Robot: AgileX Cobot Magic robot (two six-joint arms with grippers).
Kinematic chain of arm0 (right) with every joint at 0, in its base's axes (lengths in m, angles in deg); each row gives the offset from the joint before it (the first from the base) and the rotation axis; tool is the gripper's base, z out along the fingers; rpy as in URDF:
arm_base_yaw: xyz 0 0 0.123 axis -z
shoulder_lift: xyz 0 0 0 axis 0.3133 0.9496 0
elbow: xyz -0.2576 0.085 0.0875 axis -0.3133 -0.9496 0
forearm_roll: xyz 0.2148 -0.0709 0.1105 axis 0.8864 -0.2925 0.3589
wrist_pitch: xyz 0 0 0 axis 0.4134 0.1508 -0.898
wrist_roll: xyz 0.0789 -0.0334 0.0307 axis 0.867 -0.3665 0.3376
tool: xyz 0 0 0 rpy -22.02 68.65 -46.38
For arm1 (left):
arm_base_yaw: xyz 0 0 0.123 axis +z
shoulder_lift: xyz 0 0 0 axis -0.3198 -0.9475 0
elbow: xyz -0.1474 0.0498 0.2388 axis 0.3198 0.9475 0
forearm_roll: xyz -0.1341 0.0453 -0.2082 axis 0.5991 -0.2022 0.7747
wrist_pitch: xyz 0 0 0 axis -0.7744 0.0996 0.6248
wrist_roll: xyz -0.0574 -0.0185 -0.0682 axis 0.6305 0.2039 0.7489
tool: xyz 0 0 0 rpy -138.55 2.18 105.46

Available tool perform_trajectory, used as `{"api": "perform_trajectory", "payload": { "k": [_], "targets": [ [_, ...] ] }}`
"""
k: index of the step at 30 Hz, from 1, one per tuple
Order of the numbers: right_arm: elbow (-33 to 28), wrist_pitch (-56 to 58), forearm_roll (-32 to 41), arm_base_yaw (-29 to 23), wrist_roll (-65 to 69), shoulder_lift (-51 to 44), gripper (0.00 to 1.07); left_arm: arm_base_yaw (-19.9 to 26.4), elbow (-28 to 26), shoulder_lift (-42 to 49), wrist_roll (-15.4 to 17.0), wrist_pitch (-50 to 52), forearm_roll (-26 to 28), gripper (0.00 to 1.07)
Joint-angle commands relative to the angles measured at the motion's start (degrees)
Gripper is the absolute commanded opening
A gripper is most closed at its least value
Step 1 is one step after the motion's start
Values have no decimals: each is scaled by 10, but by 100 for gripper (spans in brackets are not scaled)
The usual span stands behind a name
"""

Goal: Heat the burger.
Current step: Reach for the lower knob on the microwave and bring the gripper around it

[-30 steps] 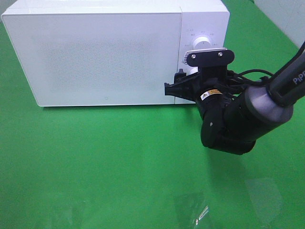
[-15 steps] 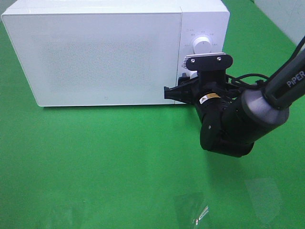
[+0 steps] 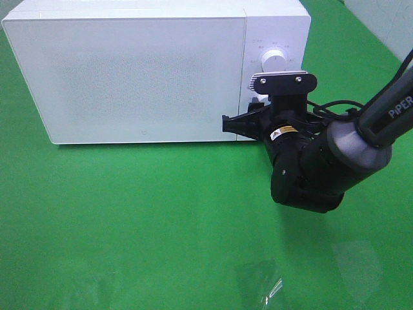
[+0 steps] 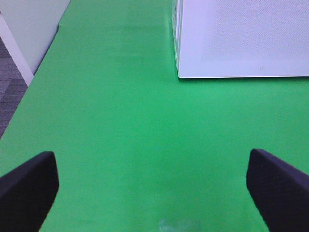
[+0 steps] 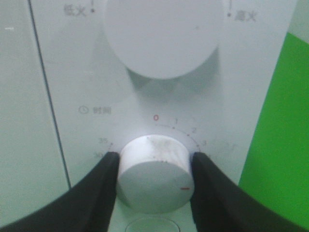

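ok so from the high camera: the white microwave (image 3: 129, 71) sits toward the back of the green bench (image 3: 129, 226), door shut, control panel on its right-hand end. My right gripper (image 3: 257, 110) is up against that panel, right under the power knob (image 3: 271, 58), and the fat black wrist of that arm hangs over the bench just in front of the microwave's right front corner. My left arm doesn't show in this view.

Left wrist cam: the left gripper (image 4: 154, 188) is spread wide, the two black fingers (image 4: 29, 186) way out at opposite sides of the shot with nothing but bare bench between them. It's holding nothing. The microwave's left front corner (image 4: 179, 75) is ahead of it and well apart, and the bench's left edge runs along a grey floor.

Right wrist cam: this is the close-up. The right gripper (image 5: 154, 186) has the timer knob (image 5: 154, 174) between its fingers (image 5: 96, 193), one pad against each side of the knob, so I'd call that clamped on it. The scale around the knob has a red 0 at the top, with 1, 2, 3 running round one side and 30, 35 on the other. There's a little red mark on the knob's face, close to one of the fingers. The bigger power knob is just above, and the door seam runs down beside the panel.

The burger doesn't show in any view, so I can't tell where it is.
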Motion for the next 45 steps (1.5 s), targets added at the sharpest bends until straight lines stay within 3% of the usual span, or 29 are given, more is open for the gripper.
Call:
{"api": "perform_trajectory", "payload": {
  "k": [1,5,10,11,12,14,20,32,37,39,40,41,42,43,44,45],
  "targets": [
    [10,-13,-10,7,58,-5,0,1,1,11,-1,3,3,98],
    [10,6,-10,7,268,-5,0,1,1,11,-1,3,3,98],
    [10,21,-13,7,429,-5,0,1,1,11,-1,3,3,98],
    [10,21,-20,7,529,-5,0,1,1,11,-1,3,3,98],
    [10,21,-20,7,529,-5,0,1,1,11,-1,3,3,98],
    [10,12,-26,7,769,-5,0,1,1,11,-1,3,3,98],
    [10,17,-26,7,955,-5,0,1,1,11,-1,3,3,98],
    [10,17,-21,7,965,-5,1,1,1,11,-1,3,3,98],
    [10,17,-7,7,959,-5,9,1,1,11,-1,3,3,98],
    [10,17,-7,7,956,-5,15,1,1,11,-1,3,3,98],
    [10,17,-4,7,947,-5,23,1,1,11,-1,3,3,98],
    [10,17,-4,7,947,-5,23,1,1,11,-1,3,3,98],
    [10,16,8,7,930,-5,36,1,1,11,-1,3,3,98],
    [10,16,8,7,930,-5,36,1,1,11,-1,3,3,98],
    [9,16,19,7,920,-5,48,1,1,11,-1,3,3,98],
    [9,16,19,7,920,-5,48,1,1,11,-1,3,3,98]
  ]
}}
